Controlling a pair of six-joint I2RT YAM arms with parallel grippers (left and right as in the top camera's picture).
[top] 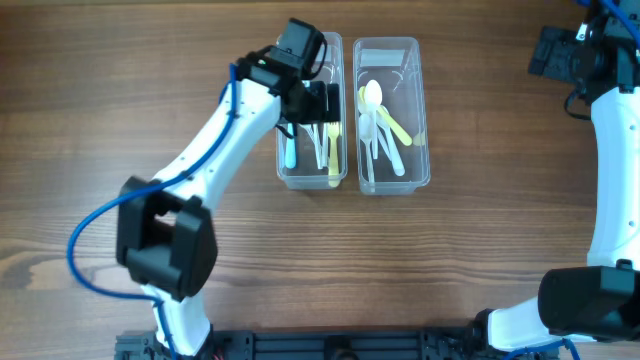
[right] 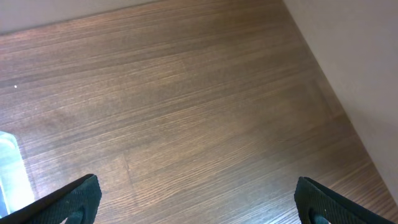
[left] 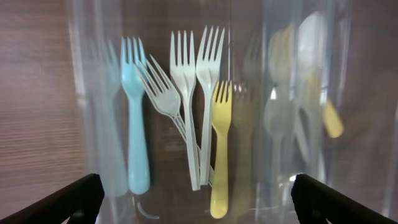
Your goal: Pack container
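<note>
Two clear plastic containers stand side by side at the table's far middle. The left container holds several forks: a blue fork, a yellow fork, clear and white forks. The right container holds white and yellow spoons; they show blurred through the wall in the left wrist view. My left gripper hovers over the left container's middle, open and empty. My right gripper is open and empty at the far right, above bare wood.
The wooden table surrounds the containers. A pale wall or edge shows at the right of the right wrist view. A corner of a clear container shows at that view's left edge.
</note>
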